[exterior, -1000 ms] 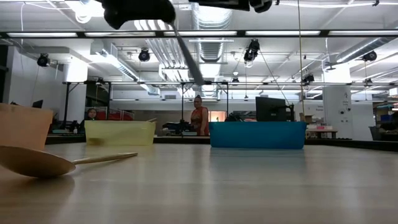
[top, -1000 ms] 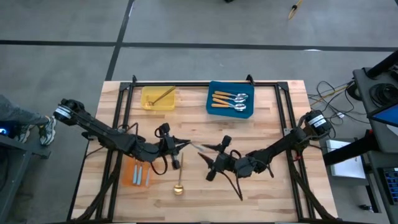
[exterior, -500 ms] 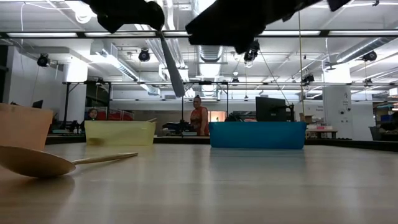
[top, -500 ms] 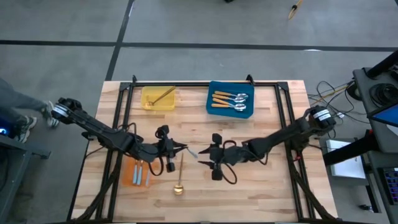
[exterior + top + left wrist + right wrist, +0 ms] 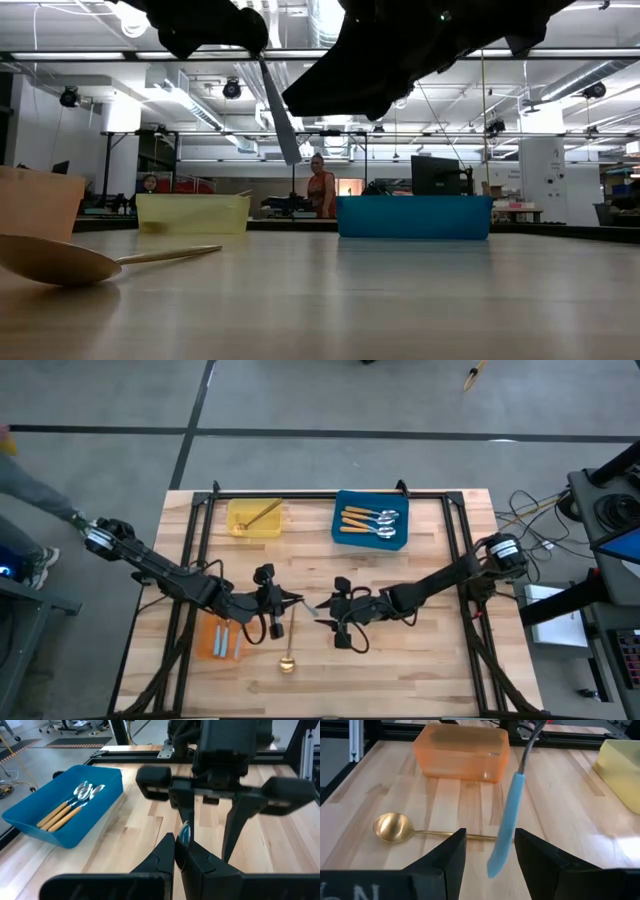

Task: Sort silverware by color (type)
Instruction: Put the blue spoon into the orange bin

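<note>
Handing over blue-handled spoon [image 5: 506, 827] in air, mid-table. My left gripper [image 5: 179, 851] pinches bowl end. My right gripper [image 5: 489, 851] part open, handle between fingers. Should close on handle first, then left lets go. Gold spoon [image 5: 288, 647] waits on table.

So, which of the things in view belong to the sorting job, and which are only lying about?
Belong to the job:
- blue-handled spoon, held by the left claw
- gold spoon on the table
- orange-handled spoons in the blue tray
- right claw, open

Only lying about:
- cables beside the table
- person in the room behind
</note>
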You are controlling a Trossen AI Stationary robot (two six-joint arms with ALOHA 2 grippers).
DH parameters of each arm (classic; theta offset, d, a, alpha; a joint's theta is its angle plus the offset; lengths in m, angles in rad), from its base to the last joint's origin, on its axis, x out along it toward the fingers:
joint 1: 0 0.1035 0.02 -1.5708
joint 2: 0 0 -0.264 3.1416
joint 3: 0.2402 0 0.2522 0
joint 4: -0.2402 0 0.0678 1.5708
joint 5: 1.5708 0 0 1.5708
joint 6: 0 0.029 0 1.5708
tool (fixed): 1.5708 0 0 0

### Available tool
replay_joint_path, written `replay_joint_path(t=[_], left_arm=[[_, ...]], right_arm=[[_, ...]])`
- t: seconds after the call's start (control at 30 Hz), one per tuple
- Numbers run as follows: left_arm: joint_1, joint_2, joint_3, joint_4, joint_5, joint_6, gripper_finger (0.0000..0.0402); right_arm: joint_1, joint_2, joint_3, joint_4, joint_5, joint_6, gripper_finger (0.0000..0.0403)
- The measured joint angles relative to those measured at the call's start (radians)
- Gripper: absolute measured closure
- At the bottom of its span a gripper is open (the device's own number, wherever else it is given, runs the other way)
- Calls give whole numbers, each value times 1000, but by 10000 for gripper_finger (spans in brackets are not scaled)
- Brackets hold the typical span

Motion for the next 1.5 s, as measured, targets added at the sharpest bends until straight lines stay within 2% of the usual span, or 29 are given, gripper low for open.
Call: replay_joint_path(t=[0.73, 0.9, 1.13, 1.33, 1.5], left_arm=[[0, 0, 0, 73, 1, 10, 401], [-2, 0, 0, 74, 7, 10, 401], [-2, 0, 0, 91, 9, 14, 401], [-3, 0, 0, 99, 7, 14, 400], [-2, 1, 0, 120, 5, 10, 383]], right_arm=[[-13, 24, 0, 126, -37, -39, 249], [-14, 24, 0, 136, -50, -39, 285], [-18, 24, 0, 137, -39, -26, 375], [-17, 24, 0, 140, -31, -27, 378], [-14, 24, 0, 155, -18, -25, 378]])
